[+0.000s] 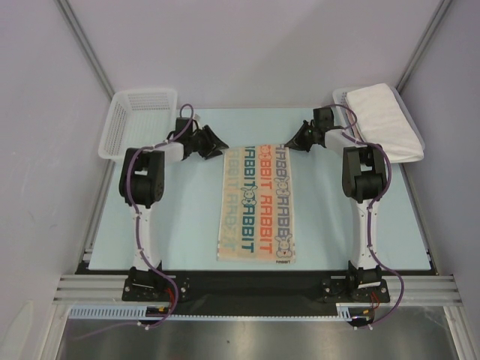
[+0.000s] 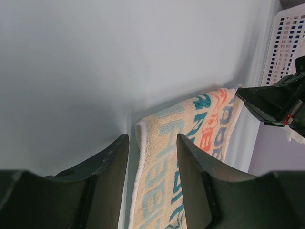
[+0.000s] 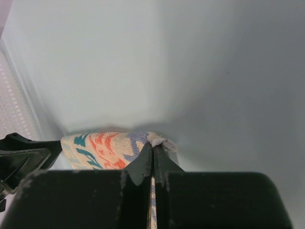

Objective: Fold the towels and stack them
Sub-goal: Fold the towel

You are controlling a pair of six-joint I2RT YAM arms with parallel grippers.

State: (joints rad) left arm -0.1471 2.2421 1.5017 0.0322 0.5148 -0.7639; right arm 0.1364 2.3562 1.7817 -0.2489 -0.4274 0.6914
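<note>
The cream towel with colourful "RABBIT" lettering [image 1: 255, 204] lies lengthwise on the table between the arms. My right gripper [image 1: 291, 145] is at its far right corner. In the right wrist view the jaws [image 3: 153, 147] are shut on that corner, and the cloth [image 3: 102, 147] bunches up beside them. My left gripper [image 1: 218, 147] is at the far left corner. Its jaws [image 2: 152, 139] stand open on either side of the towel's edge [image 2: 164, 186] without pinching it. A plain white folded towel [image 1: 384, 120] rests on the basket at the back right.
An empty white mesh basket [image 1: 139, 120] stands at the back left. The basket under the white towel [image 1: 339, 97] stands at the back right and also shows in the left wrist view [image 2: 288, 43]. The right gripper [image 2: 272, 101] shows there too.
</note>
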